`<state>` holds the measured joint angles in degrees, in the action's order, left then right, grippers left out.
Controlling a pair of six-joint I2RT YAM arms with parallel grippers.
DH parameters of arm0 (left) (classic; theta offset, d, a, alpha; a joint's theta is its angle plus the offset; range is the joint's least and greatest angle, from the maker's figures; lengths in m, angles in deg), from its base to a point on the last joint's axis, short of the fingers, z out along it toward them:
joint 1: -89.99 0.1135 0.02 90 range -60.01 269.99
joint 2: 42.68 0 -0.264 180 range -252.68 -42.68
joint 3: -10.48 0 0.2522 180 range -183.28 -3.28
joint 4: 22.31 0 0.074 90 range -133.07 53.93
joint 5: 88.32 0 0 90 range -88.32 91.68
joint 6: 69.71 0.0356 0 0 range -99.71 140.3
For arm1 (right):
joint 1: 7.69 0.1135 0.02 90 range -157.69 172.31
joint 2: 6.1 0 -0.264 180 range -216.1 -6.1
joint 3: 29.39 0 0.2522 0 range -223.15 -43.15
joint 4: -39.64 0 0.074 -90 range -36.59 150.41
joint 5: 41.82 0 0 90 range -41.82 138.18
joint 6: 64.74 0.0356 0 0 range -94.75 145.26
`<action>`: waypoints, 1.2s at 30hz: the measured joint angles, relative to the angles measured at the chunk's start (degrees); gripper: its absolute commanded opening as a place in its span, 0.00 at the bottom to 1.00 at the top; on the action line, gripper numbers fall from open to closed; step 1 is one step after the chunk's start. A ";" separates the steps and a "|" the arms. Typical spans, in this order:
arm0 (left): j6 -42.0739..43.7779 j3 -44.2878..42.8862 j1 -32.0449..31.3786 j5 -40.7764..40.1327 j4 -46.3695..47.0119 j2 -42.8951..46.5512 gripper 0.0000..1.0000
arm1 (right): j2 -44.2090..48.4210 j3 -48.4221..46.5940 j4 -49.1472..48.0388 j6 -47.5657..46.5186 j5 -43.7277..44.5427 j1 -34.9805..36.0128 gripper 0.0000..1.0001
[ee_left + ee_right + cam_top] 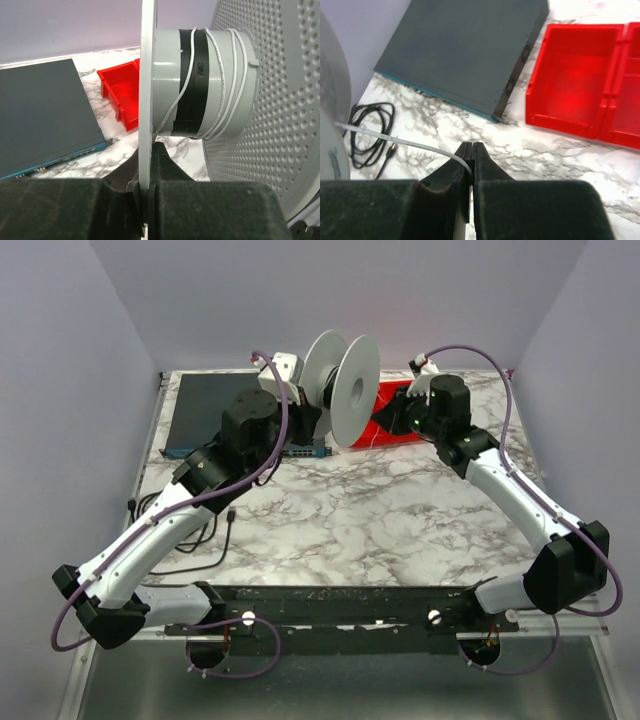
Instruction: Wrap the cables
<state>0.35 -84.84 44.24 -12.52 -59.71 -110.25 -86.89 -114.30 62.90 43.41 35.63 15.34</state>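
So the spool [342, 388] is held up in the air over the far middle of the bench [350, 520], axle running roughly left-right. The left hand [148, 160] is clamped shut on the thin left flange [148, 75]. A few turns of the cable [220, 85] sit on the grey hub [167, 80]. The right hand [471, 157] is just right of the spool, by the red bin [575, 75]. It's pinched closed on the free strand, which runs leftward from its fingertips to the spool. Seems to me the next loop means carrying that strand around the axle, not along it, so the right hand is the one placed to wind.
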 measured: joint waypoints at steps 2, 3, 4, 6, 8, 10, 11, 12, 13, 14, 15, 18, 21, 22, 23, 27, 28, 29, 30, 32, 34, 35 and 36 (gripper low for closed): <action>-2.36 -2.10 -0.04 -1.95 -0.13 -1.66 0.00 | 0.39 2.67 -3.06 1.79 -2.16 0.00 0.18; -2.82 -2.45 -0.13 -2.38 -0.09 -2.08 0.00 | 0.59 3.63 -4.31 2.47 -2.82 0.00 0.20; -3.54 -3.17 -0.50 -3.67 -0.09 -2.97 0.00 | 0.92 5.07 -6.16 3.45 -3.58 0.00 0.21; -4.15 -4.02 -0.98 -5.60 -0.09 -4.07 0.00 | 1.18 7.19 -9.31 5.29 -4.76 0.00 0.22; -4.48 -4.98 -1.66 -7.56 -0.07 -5.16 0.00 | 1.38 9.31 -12.55 7.34 -5.62 -0.07 0.23; -4.57 -5.79 -2.49 -9.38 0.04 -6.03 0.00 | 1.46 11.21 -15.69 9.38 -6.40 -0.13 0.24; -4.57 -6.10 -2.89 -10.16 0.02 -6.34 0.00 | 1.51 12.07 -17.16 10.49 -6.71 -0.13 0.25; -4.50 -6.36 -3.28 -10.86 0.02 -6.60 0.00 | 1.53 12.76 -18.45 11.32 -7.04 -0.13 0.27; -4.46 -6.78 -3.63 -11.65 0.00 -6.88 0.00 | 1.53 13.29 -19.63 12.22 -7.43 -0.11 0.29; -4.35 -7.26 -4.02 -12.50 0.02 -7.23 0.00 | 1.53 13.81 -20.74 13.14 -7.80 -0.11 0.31; -4.17 -8.00 -4.46 -13.57 -0.04 -7.74 0.00 | 1.53 14.25 -21.90 13.90 -8.15 -0.11 0.31; -3.74 -9.70 -5.01 -15.45 -0.04 -8.87 0.00 | 1.73 15.63 -24.70 15.61 -8.83 -0.11 0.35; -3.13 -11.19 -5.31 -16.81 0.00 -9.86 0.00 | 2.49 17.25 -26.03 16.70 -9.22 -0.11 0.37; -2.97 -11.43 -5.35 -17.05 -0.02 -10.03 0.00 | 2.80 17.64 -26.21 16.90 -9.27 -0.11 0.37; -2.78 -11.65 -5.38 -17.31 0.00 -10.19 0.00 | 3.10 17.90 -26.34 17.00 -9.33 -0.11 0.38; -2.10 -11.76 -5.73 -17.99 0.00 -10.43 0.00 | 4.33 18.32 -26.60 17.20 -9.38 -0.11 0.38; -1.90 -11.76 -5.86 -18.16 0.00 -10.47 0.00 | 4.59 18.38 -26.64 17.22 -9.38 -0.11 0.39; -1.66 -11.80 -6.16 -18.36 0.00 -10.56 0.00 | 4.85 18.40 -26.64 17.25 -9.38 -0.11 0.40; -1.44 -11.89 -6.38 -18.47 0.00 -10.71 0.00 | 5.07 18.43 -26.64 17.22 -9.38 -0.11 0.41; -1.11 -12.20 -6.64 -18.56 -0.02 -10.99 0.00 | 5.46 18.56 -26.64 17.27 -9.35 -0.11 0.42; -0.90 -12.87 -6.91 -18.84 -0.02 -11.47 0.00 | 5.77 18.71 -26.62 17.29 -9.27 -0.11 0.45; -0.83 -13.09 -6.95 -18.88 -0.07 -11.61 0.00 | 5.97 18.84 -26.62 17.29 -9.11 -0.11 0.48; -0.74 -13.66 -7.17 -19.19 -0.15 -11.91 0.00 | 6.27 19.15 -26.67 17.33 -8.85 -0.11 0.50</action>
<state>-0.39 -98.50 37.07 -31.71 -59.86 -122.16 -80.62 -95.16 36.24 60.74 26.77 15.23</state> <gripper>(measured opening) 0.036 0.446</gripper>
